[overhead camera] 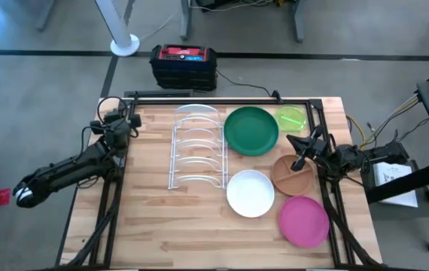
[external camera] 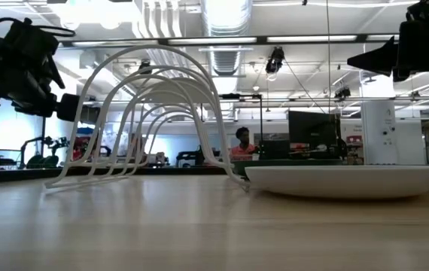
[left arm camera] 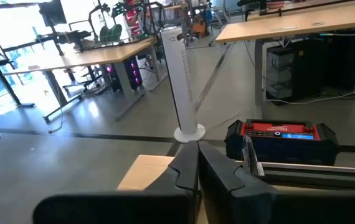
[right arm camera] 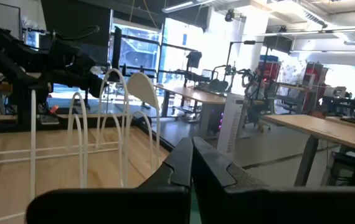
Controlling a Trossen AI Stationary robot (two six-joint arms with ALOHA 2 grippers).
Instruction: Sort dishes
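A pale plate is standing in the far end of the white wire dish rack [overhead camera: 196,147], so as far as the pictures show the sorting is begun: the other five dishes are lying flat on the bench [overhead camera: 162,233], grouped on its right half beside the rack. The dark green plate [overhead camera: 251,130] is resting near the far edge, with the small lime-green plate [overhead camera: 293,118] just beside it towards the far right corner. The brown divided plate [overhead camera: 293,174] is lying by the right edge, the white plate [overhead camera: 250,193] is sitting just right of the rack's near end, and the magenta plate [overhead camera: 303,220] is lying toward the near right corner.

The right gripper [overhead camera: 300,161] is hovering over the brown divided plate with its jaws together, apparently holding nothing, though the overhead view is coarse there. The left gripper [overhead camera: 132,122] is waiting by the bench's far left corner, jaws closed and empty.

The bench is pale wood planking framed in black rails. Beyond it are a grey floor, a red-and-black case [overhead camera: 184,65], a white fan stand [overhead camera: 123,41], and an open workshop with other desks.
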